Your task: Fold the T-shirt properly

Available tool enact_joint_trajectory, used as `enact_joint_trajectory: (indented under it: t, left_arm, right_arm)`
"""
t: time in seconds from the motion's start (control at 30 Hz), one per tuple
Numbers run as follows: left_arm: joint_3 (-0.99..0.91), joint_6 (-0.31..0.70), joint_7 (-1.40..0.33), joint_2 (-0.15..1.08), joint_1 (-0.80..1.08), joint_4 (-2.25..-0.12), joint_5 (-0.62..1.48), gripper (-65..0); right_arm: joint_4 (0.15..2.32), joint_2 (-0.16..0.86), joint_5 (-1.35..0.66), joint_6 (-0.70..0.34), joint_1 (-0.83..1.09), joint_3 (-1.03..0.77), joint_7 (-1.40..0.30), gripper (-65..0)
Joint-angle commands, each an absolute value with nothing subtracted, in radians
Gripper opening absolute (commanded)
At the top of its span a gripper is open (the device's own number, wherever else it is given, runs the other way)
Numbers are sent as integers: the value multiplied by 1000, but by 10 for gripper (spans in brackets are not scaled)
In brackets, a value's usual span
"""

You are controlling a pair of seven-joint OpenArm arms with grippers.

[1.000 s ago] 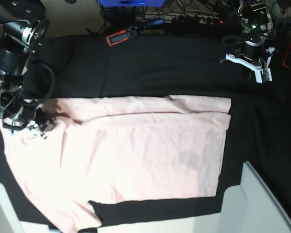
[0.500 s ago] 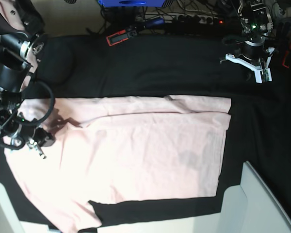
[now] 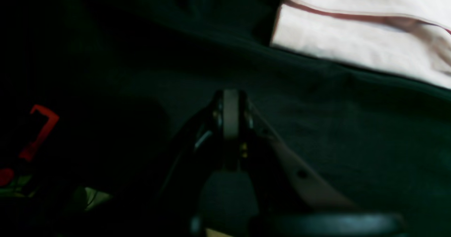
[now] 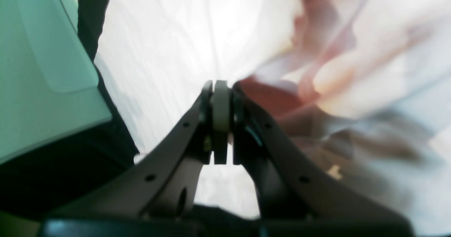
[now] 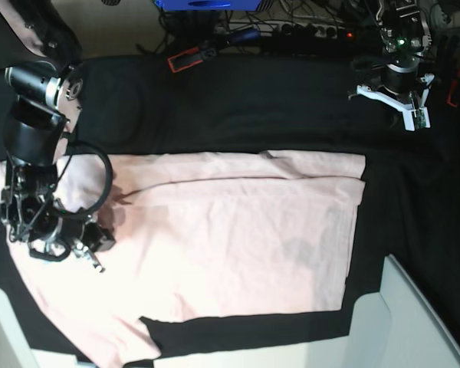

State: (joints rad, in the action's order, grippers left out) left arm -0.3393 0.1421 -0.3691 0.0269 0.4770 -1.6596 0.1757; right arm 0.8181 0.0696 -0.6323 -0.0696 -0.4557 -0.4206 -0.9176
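One black table cloth (image 5: 238, 107) carries one pale pink T-shirt (image 5: 230, 238), spread flat with its top edge folded. Two claws: the right gripper (image 5: 92, 249) sits over the shirt's left part, fingers pressed together; the left gripper (image 5: 410, 115), likewise closed and empty, hovers well apart.

- A black cloth (image 5: 238, 115) covers the table, beneath and all around both claws.
- A red-and-black tool (image 5: 190, 57) lies at the table's far edge, well apart from either claw.
- A power strip (image 5: 314, 31) and tangled cables sit beyond the table, near the left claw.
- A pale grey-white panel (image 5: 402, 322) stands at the near corner, well apart from both claws.
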Motion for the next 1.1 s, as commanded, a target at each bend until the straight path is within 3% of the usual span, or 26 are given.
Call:
enact_joint_trajectory:
  t: [0.0, 0.33, 0.43, 0.5, 0.63, 0.8, 0.87, 1.0, 1.07]
  left_arm:
    - [-343, 140, -346, 35, 481, -1676, 176, -650]
    - [-343, 140, -348, 36, 481, -1676, 176, -650]
    - [-343, 140, -348, 36, 481, -1676, 176, -650]
    - [-341, 140, -348, 35, 481, -1676, 176, -650]
    - [-340, 140, -348, 31, 481, -1676, 176, -650]
    - [-332, 143, -348, 36, 481, -1676, 180, -647]
    - [-331, 145, -349, 36, 473, -1676, 182, -574]
    - [-329, 145, -349, 19, 441, -1676, 185, -324]
    - [-331, 145, -349, -5, 417, -1664, 185, -260]
  right_arm:
    - [822, 79, -651, -77, -490, -404, -901, -647]
    - [812, 84, -651, -85, -503, -280, -714, -637]
    - [812, 85, -651, -87, -503, -280, -653, -559]
    - [816, 87, -650, -94, -503, -280, -625, -448]
    - [817, 117, -651, -234, -503, -280, -634, -283]
    - [819, 171, -653, -452, -487, -291, -707, -305]
    - [826, 199, -653, -460, -460, -291, -731, -321]
    - [967, 211, -653, -461, -329, -297, -731, -326]
    - [1081, 213, -651, -461, -252, -318, -730, -326]
